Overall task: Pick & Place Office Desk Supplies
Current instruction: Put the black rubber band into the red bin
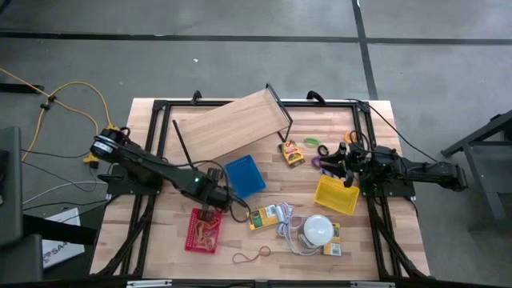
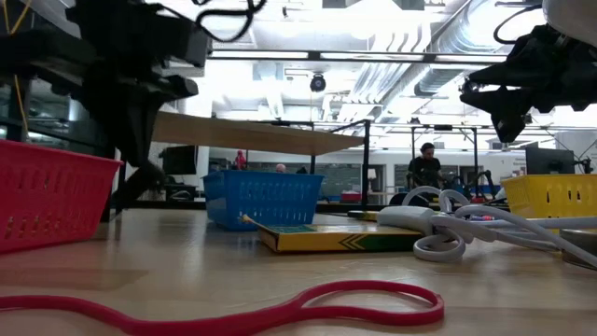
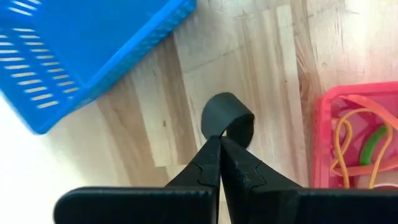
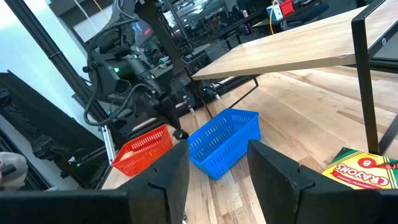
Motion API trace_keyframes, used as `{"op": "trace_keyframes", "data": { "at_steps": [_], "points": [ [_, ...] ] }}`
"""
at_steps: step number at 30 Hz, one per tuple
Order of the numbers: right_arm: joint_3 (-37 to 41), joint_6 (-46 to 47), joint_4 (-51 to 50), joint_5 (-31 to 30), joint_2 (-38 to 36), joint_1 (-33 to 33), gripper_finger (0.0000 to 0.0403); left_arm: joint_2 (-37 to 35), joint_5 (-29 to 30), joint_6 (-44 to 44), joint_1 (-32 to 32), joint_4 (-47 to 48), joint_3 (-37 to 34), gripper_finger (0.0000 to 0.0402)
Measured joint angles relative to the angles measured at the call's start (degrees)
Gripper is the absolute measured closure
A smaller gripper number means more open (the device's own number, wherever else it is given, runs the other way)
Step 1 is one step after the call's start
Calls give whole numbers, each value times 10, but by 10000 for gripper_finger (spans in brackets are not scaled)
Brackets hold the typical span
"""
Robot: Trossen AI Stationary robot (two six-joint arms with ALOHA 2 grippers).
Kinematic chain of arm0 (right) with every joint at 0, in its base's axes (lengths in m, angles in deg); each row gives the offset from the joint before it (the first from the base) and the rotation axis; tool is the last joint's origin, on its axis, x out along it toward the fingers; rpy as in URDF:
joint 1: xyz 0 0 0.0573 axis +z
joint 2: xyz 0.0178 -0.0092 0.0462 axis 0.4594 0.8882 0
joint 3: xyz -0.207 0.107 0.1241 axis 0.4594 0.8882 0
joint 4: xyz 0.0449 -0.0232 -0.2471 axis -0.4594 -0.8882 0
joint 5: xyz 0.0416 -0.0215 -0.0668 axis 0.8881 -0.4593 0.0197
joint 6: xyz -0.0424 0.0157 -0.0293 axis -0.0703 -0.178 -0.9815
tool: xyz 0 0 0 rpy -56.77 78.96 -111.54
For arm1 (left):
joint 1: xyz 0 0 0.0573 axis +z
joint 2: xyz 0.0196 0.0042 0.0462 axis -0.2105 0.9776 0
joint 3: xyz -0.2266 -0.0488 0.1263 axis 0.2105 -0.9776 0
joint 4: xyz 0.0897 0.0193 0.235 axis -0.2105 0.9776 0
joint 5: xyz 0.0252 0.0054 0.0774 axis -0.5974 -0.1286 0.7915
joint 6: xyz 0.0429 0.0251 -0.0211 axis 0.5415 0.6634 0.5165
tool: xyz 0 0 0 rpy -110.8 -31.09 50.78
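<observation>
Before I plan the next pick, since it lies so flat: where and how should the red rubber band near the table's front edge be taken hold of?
Probably from straight above. The red rubber band lies flat and loose on the bare wood, apart from the red basket and the white cord. Pinch across a single strand at its rounder, open end, one fingertip inside the loop, one outside.

Bare wood between blue basket (image 1: pixel 245 177) and red basket (image 1: pixel 204 230).
</observation>
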Motion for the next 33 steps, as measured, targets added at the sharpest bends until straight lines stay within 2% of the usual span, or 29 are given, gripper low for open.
{"op": "trace_keyframes", "data": {
  "at_steps": [7,14,22,33],
  "points": [
    [0,0,0,0,0,0,253,-36,52,-7,-30,16,0,402],
    [0,0,0,0,0,0,253,-81,59,-50,-58,57,0,402],
    [0,0,0,0,0,0,253,-131,85,-61,-111,72,0,402],
    [0,0,0,0,0,0,253,-137,86,-66,-179,61,0,401]
  ]
}}
